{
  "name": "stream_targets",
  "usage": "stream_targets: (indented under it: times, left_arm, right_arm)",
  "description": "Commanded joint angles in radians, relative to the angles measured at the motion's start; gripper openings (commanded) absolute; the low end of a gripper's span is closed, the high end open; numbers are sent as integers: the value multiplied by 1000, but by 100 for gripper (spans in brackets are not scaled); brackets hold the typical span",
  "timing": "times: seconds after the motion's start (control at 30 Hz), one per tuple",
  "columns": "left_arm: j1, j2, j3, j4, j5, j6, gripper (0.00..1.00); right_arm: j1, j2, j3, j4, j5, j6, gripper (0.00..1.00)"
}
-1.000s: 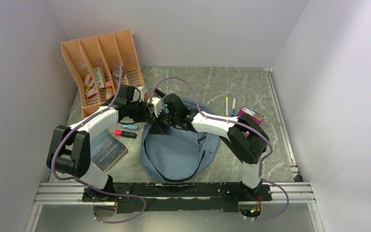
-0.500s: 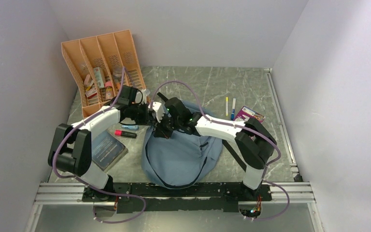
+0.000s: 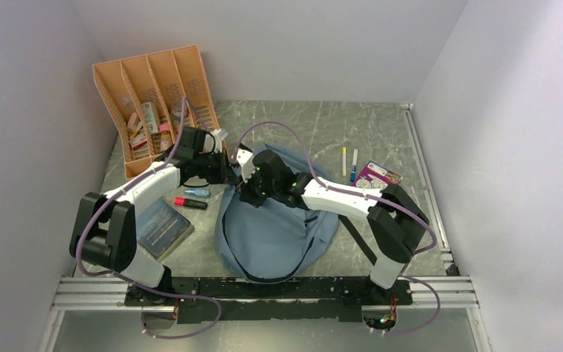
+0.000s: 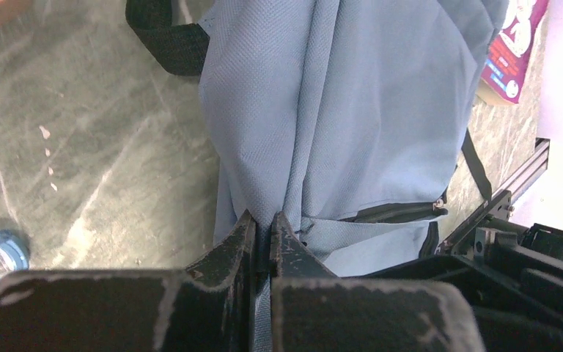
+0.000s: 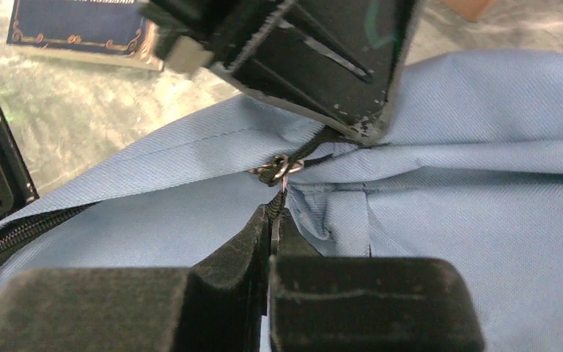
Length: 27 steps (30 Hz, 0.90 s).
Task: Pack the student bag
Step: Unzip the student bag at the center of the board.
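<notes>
Left fingers (image 4: 231, 246): clamping student bag (image 3: 278, 235) fabric.
Right fingers (image 5: 242, 242): pinching zipper pull (image 5: 281, 170).
Technique advised: pulling straight along teeth, opposing the left hold.

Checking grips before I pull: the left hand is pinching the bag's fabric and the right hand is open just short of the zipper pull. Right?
Not quite. The right hand is not open: the right wrist view shows it shut on the zipper pull. The left hand is pinching the fabric of the bag, as you said.
</notes>
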Motion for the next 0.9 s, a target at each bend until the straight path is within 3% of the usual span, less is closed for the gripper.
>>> stream_targets:
  times: [0.0,0.5,0.7,0.87]
  left_arm:
    - [18,-57,19,137,39,43,5]
    - [18,-107,-23,141,143,100,5]
    - [18,-68,24,93,71,98,58]
    - [17,-34,84,38,-4,102,70]
  right_arm:
    - [-26,-46,-9,-16,91,79,0]
    - [-87,-16,57,-34,185,179,0]
    - [-86,-37,44,28,-19,128,0]
    - [-84,-33,16,74,-118,120,0]
